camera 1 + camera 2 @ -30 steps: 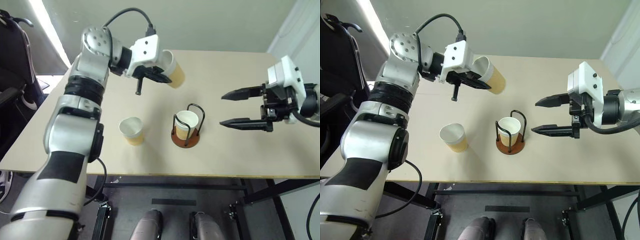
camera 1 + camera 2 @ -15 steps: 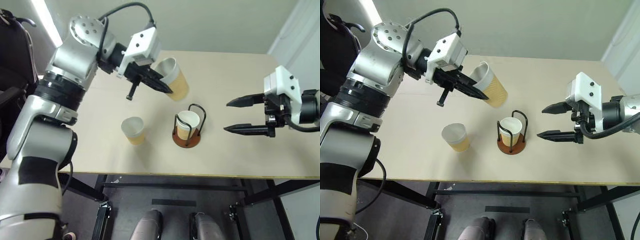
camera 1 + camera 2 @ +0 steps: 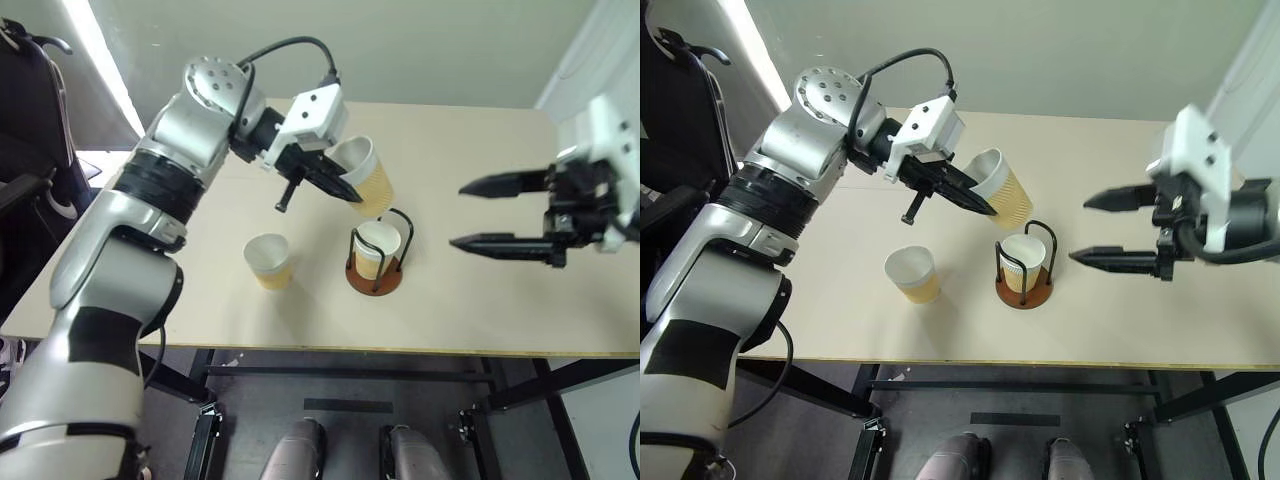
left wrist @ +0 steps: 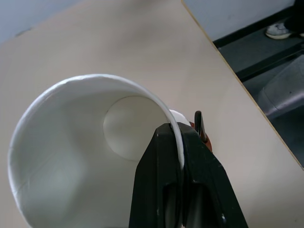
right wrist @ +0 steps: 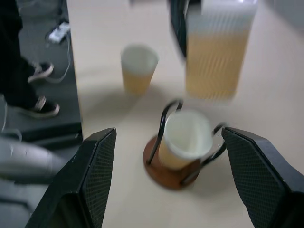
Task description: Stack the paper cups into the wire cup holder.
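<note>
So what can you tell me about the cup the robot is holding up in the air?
The held paper cup is tan-yellow outside, white inside, with a rolled white rim. The left gripper pinches its rim, one black finger inside, one outside. It hangs tilted in the air, just above the wire cup holder, not touching it.

Wire cup holder (image 3: 375,272): upright on table, one paper cup (image 3: 374,247) seated inside. Second cup (image 3: 369,176) airborne, tilted, above holder. Third cup (image 3: 268,261) upright beside holder.
</note>
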